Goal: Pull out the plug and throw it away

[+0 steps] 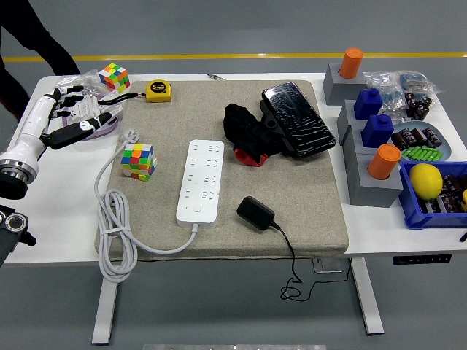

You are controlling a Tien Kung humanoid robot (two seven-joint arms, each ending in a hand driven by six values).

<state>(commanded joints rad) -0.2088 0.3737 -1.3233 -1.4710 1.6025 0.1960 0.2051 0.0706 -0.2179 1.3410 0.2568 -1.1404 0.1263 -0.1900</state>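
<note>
**Left hand open at the table's nine o'clock, plug lying loose on the mat**

While the black plug [255,212] lies on its own at about six o'clock on the mat, I see my left hand [58,120] far off at nine o'clock, over the table's left edge. The white forearm rises from a black wrist joint at the frame's side and points up and slightly right. Its fingers [69,95] are spread and relaxed, dark-tipped, with the thumb angled right; they hold nothing. They sit just beside a heap of clear plastic bags [80,87] and a lilac object, though I cannot tell whether they touch either.

The plug is a smooth, rounded block, out of the socket, just right of the power strip's lower end but apart from it. Its thin black cable [292,255] trails over the mat's near edge and hangs in a loose tangle below the table [379,237].

The power strip [201,181] is a long, glossy white bar lying near the mat's centre, its thick white cord [109,226] looping in coils at seven o'clock. The mat [314,197] is a coarse, beige felt rectangle. A multicoloured cube [138,161] rests on it at nine o'clock; a second cube [114,76] sits at eleven o'clock beside a yellow tape measure [158,90]. Crumpled black cloth [252,131] and a shiny black wrapped slab [298,120] lie at one o'clock. Grey blocks with orange and blue pegs [368,146] stand at three o'clock.
</note>
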